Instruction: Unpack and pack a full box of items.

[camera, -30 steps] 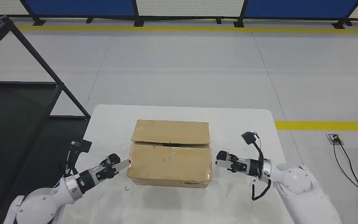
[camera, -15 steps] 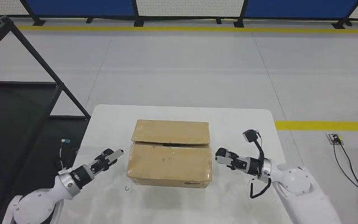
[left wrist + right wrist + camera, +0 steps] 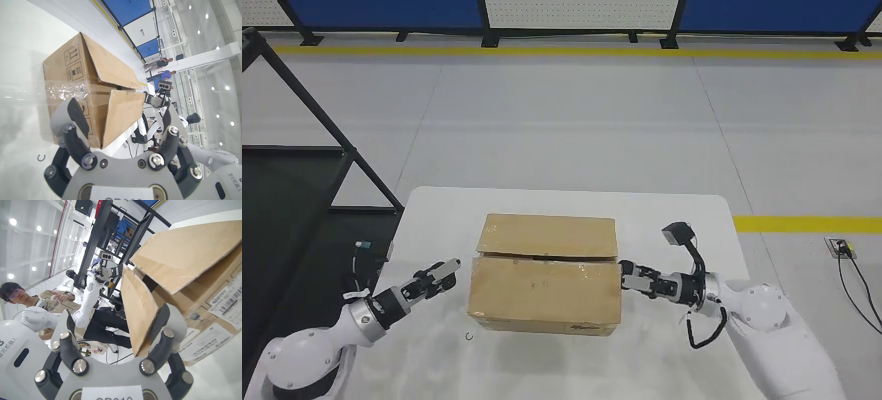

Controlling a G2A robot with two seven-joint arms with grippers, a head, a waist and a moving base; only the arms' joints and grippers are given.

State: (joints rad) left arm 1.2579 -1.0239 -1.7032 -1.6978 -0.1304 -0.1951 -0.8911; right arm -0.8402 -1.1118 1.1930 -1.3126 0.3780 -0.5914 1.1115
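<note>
Top view: the box (image 3: 545,275) sits mid-table (image 3: 682,215). Your left gripper (image 3: 445,272) is near its left end and your right gripper (image 3: 627,278) is at its right end.
Left wrist view: your jaws are spread wide and hold nothing. The near flap (image 3: 122,113) is slightly raised, and a ring (image 3: 41,157) lies on the table.
Right wrist view: your jaws are spread wide, with that flap's corner between the fingers.

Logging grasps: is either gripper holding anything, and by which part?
Nothing is held. The right gripper is open astride a flap of the box; the left gripper is open, clear of it.
</note>
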